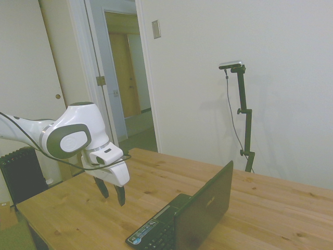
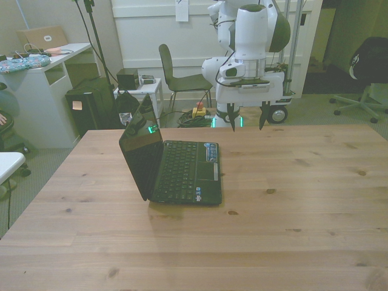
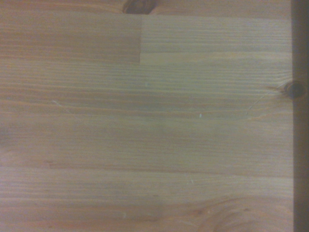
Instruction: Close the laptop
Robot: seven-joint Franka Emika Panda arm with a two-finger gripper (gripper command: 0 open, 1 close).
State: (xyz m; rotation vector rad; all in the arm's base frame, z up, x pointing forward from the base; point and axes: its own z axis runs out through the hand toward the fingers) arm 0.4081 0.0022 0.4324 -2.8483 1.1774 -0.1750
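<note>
No legible text (laptop (image 1: 200, 208) lid logo too small)

Pale wooden tabletop (image 2: 291, 200), knots and plank seams visible close up (image 3: 145, 121). Side view: plain white wall (image 1: 260, 62), open doorway (image 1: 127, 78) onto a hallway, dark radiator (image 1: 23, 174) low beside it. Front view: white panelled wall (image 2: 163, 24), green chair (image 2: 179, 79), white desk (image 2: 45, 91) at the front view's left, black office chair (image 2: 367, 76) at the right. Greyish carpet floor (image 2: 42, 163). Even indoor light.
</note>
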